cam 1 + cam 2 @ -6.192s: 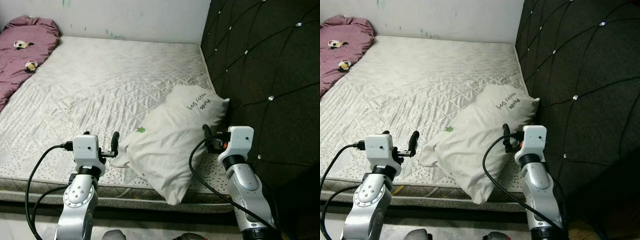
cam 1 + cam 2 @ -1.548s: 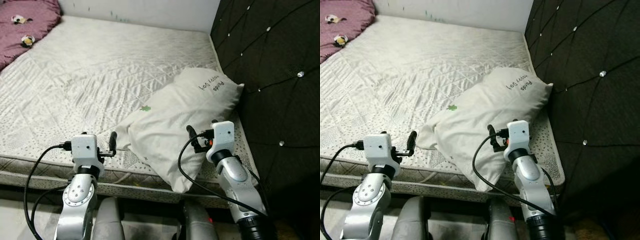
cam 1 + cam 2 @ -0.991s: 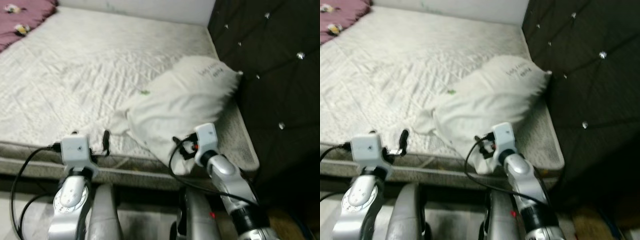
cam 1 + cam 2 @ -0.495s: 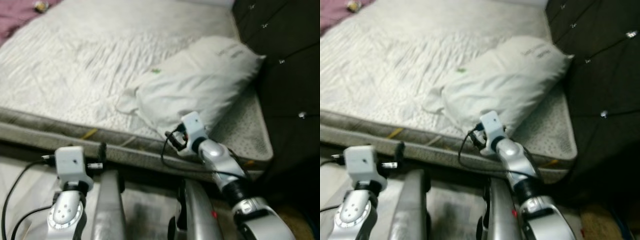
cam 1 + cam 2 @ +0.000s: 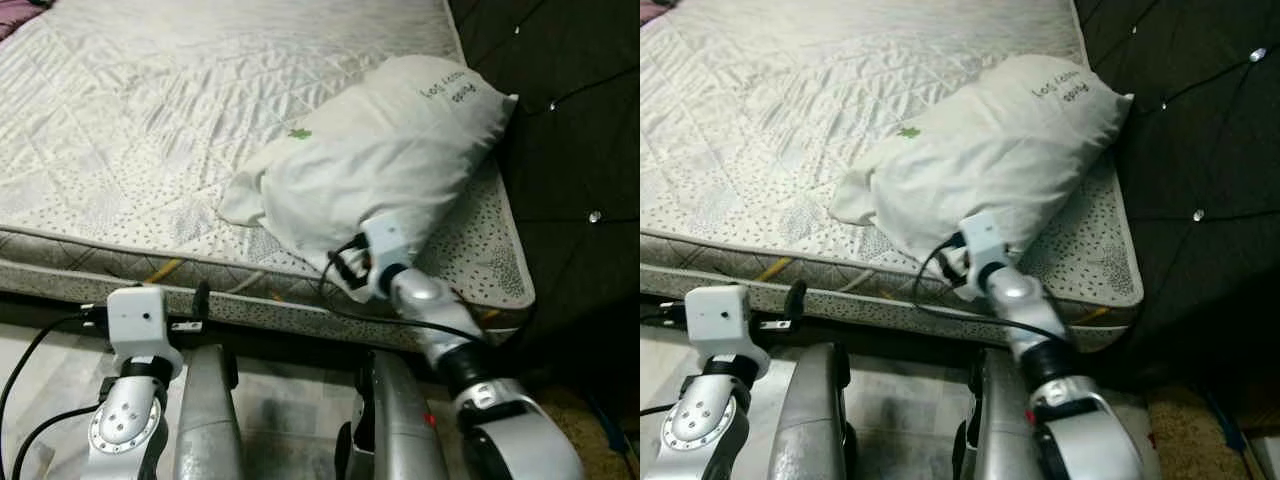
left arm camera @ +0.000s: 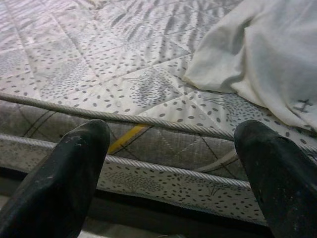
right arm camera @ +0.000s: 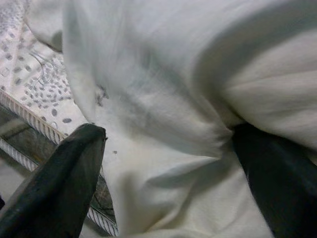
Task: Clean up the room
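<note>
While the robot bends over the near edge of the bed, the left eye view has the white quilted mattress [image 5: 180,110] across the upper left and middle of the frame, with the plump white fabric pillow with small dark lettering and a green leaf print [image 5: 385,165] lying slantwise right of centre, its far end against the dark tufted headboard [image 5: 570,120] at the upper right. Just below centre the right tool [image 5: 345,268] presses into the pillow's near, lower corner at the mattress edge, its silver arm running down to the lower right. At the lower left the left tool [image 5: 202,298] hangs below the mattress rim, in front of the bed's side and apart from the pillow. The right eye view gives the same layout, the pillow [image 5: 990,160] at upper centre, the right tool [image 5: 955,262] at its lower corner, and pale floor [image 5: 890,400] along the bottom between the robot's grey legs. From the left wrist view, the two black fingers [image 6: 74,163] stand wide apart at the lower corners with nothing between them, facing the corded mattress edge, and a loose flap of the pillow lies at the upper right. From the right wrist view, the black fingers [image 7: 69,178] are spread wide at the lower corners, with bunched white pillow cloth [image 7: 163,99] between them, not yet pinched.
</note>
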Controlling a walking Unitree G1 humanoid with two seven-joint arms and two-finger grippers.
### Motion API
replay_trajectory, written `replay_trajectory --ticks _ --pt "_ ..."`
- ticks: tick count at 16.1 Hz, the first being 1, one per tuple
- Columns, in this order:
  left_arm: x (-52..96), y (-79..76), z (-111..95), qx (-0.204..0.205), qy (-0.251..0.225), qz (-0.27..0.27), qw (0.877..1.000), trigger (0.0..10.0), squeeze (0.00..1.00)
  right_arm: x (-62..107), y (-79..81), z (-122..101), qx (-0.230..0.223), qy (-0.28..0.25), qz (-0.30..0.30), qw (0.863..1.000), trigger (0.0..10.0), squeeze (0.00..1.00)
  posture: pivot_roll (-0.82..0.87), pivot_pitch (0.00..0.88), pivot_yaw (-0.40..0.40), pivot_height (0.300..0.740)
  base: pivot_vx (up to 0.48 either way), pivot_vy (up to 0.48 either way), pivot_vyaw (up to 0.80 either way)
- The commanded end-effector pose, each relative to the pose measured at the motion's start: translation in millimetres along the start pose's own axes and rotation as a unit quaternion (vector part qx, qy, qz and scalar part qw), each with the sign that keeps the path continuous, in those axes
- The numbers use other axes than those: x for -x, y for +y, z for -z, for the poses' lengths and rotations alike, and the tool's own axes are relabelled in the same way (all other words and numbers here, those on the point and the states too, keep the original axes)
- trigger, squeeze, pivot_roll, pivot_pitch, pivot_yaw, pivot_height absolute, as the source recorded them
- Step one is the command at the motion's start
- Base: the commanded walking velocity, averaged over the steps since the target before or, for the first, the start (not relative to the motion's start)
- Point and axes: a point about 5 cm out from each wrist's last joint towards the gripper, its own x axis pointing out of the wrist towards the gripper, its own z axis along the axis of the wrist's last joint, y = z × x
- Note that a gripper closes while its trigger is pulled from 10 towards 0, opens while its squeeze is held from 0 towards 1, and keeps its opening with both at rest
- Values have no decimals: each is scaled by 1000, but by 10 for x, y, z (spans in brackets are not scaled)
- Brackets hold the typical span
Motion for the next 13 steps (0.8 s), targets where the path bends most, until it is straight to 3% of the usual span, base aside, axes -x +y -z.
replay_trajectory --ticks 1,2,3,4,6,7,9,11,13 --pt "5 -4 -20 1 -2 3 1000 10000 0 104 -178 3 -16 -11 12 1000 10000 0 131 112 -95 560 0 0 0" --pt "1 -6 -18 1 -2 3 1000 10000 0 135 -197 12 -23 -16 5 1000 10000 0 126 109 -94 560 0 0 0" --pt "-29 -32 -23 5 -3 6 1000 10000 0 340 -252 161 -52 -15 -65 996 10000 0 118 102 -92 560 0 0 0" --pt "-33 -37 -24 5 -3 7 1000 10000 0 406 -245 207 -60 -8 -94 994 10000 0 118 102 -92 560 0 0 0" --pt "-55 -41 -21 6 -3 10 1000 10000 0 628 -217 304 -66 12 -181 981 10000 0 108 98 -83 560 0 0 0" --pt "-60 -41 -20 6 -3 11 1000 10000 0 670 -226 321 -59 17 -193 979 10000 0 105 96 -82 560 0 0 0" --pt "-80 -50 -18 7 -3 14 1000 10000 0 724 -298 354 -40 37 -201 978 10000 0 100 93 -79 560 0 0 0" --pt "-99 -58 -16 7 -3 16 1000 10000 0 670 -382 301 -24 37 -174 984 10000 0 101 86 -77 560 0 0 0" --pt "-114 -62 -14 7 -3 16 1000 10000 0 497 -447 136 -10 16 -96 995 10000 0 104 82 -78 560 0 0 0"
